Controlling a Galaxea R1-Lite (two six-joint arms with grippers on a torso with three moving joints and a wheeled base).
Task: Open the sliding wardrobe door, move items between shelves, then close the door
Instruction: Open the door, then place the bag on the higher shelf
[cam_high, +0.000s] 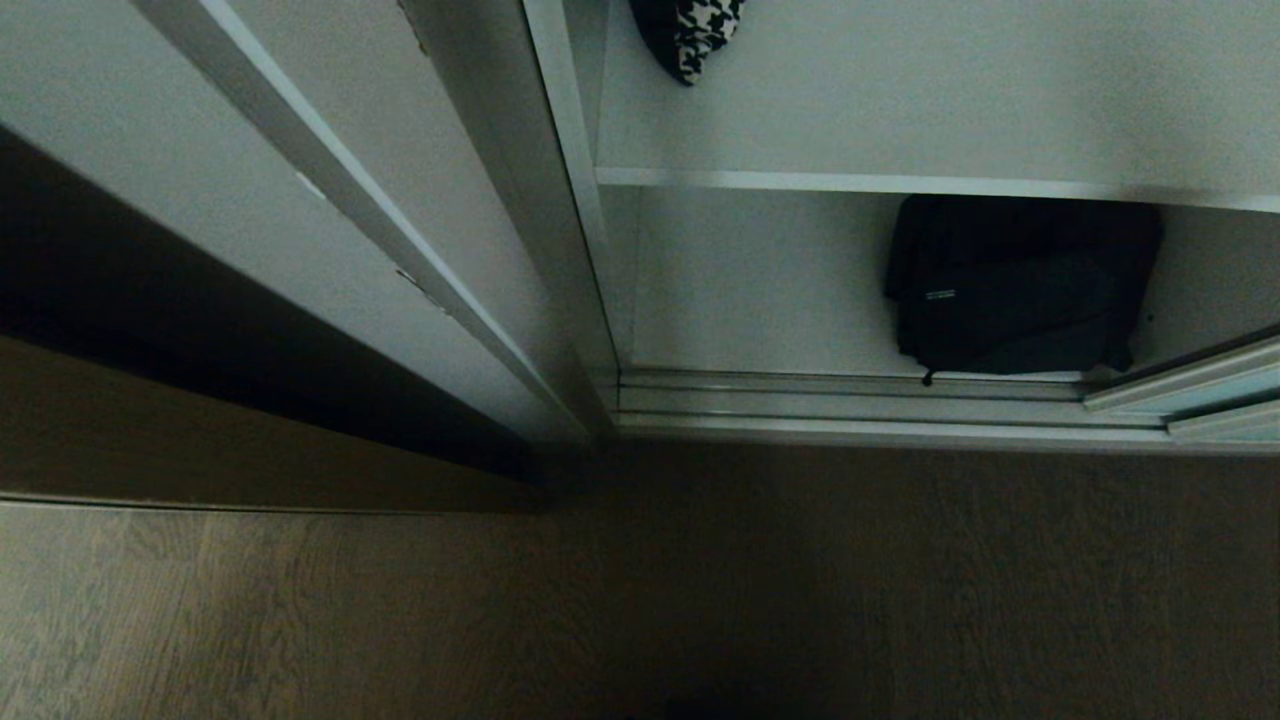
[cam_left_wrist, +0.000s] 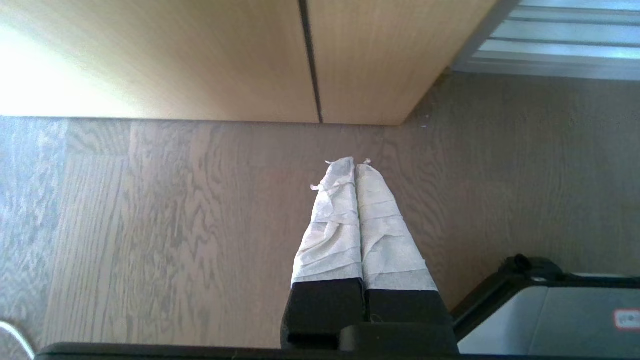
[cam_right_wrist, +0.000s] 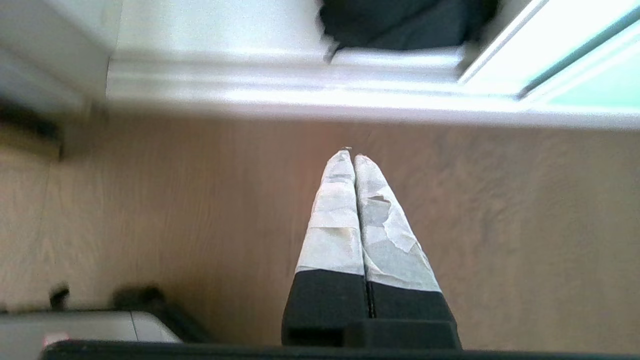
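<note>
Already the sliding wardrobe door (cam_high: 1190, 388) stands slid aside at four o'clock; the black bag (cam_high: 1015, 285) sits low, the houndstooth cloth (cam_high: 690, 35) at twelve on the upper shelf (cam_high: 900, 184). Moving and closing seem undone. Both the right gripper (cam_right_wrist: 350, 155) and left gripper (cam_left_wrist: 354, 162) hang pressed together, empty.

You won't find any text you can read here. The black bag (cam_high: 1015, 285) on the lower shelf (cam_high: 760, 310) carries a small pale label, and the robot's base (cam_left_wrist: 575, 320) shows a red-edged sticker, both too small to make out.
</note>
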